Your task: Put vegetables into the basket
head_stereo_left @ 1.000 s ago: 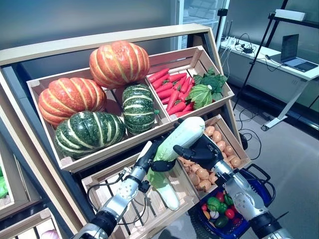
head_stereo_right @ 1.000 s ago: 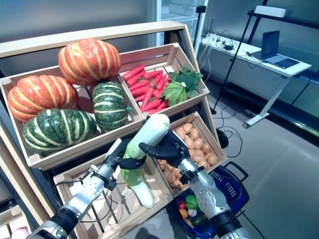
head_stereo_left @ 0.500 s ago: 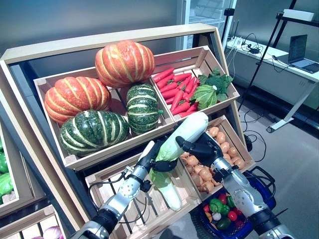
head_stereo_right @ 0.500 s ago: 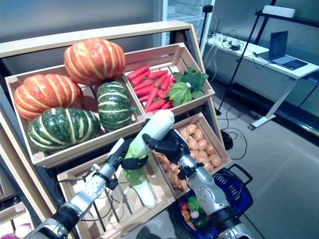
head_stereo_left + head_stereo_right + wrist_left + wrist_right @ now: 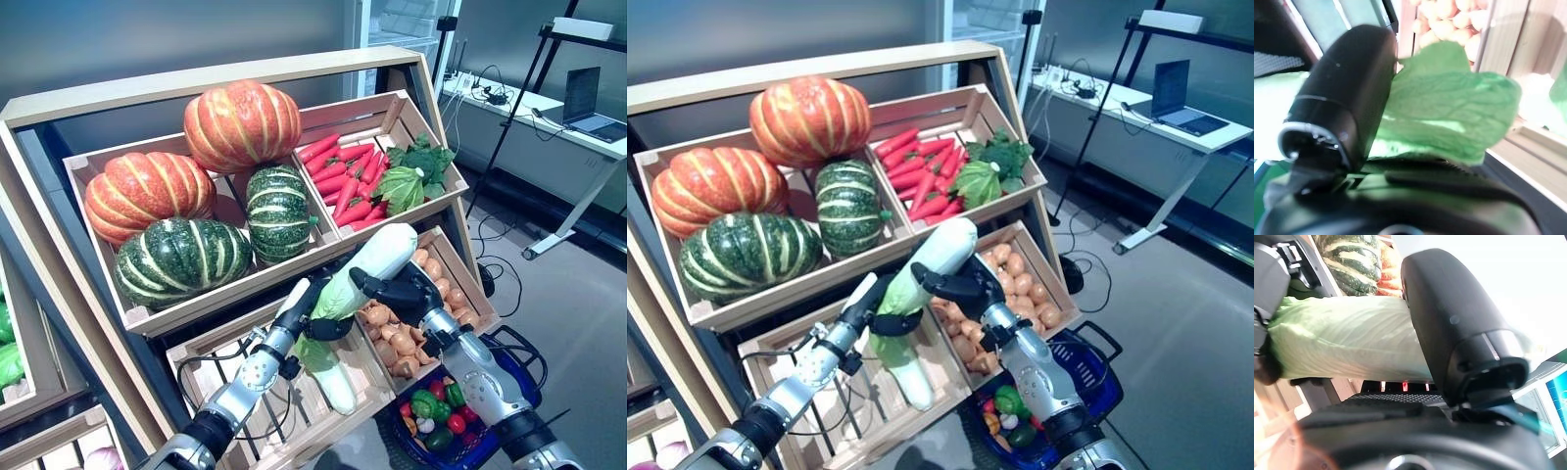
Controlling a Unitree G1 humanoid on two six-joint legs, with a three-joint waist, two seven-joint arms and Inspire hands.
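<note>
A long pale green cabbage is held slanted in front of the wooden stand, above its lower crates. My left hand is shut on its leafy lower end; the leaf shows against my thumb in the left wrist view. My right hand is shut on its whiter upper part, and the cabbage shows under that thumb in the right wrist view. The blue basket stands on the floor at the lower right, below my right arm. Small red and green vegetables lie in it.
The wooden stand with its tilted crates rises right behind the hands. A pale long vegetable lies in the lower crate under the cabbage. Grey floor lies open to the right. A white desk with a laptop stands at the far right.
My left hand keeps its hold and my right hand has just closed on the cabbage, which has edged a little to the right. The whole picture has shifted slightly with the camera.
</note>
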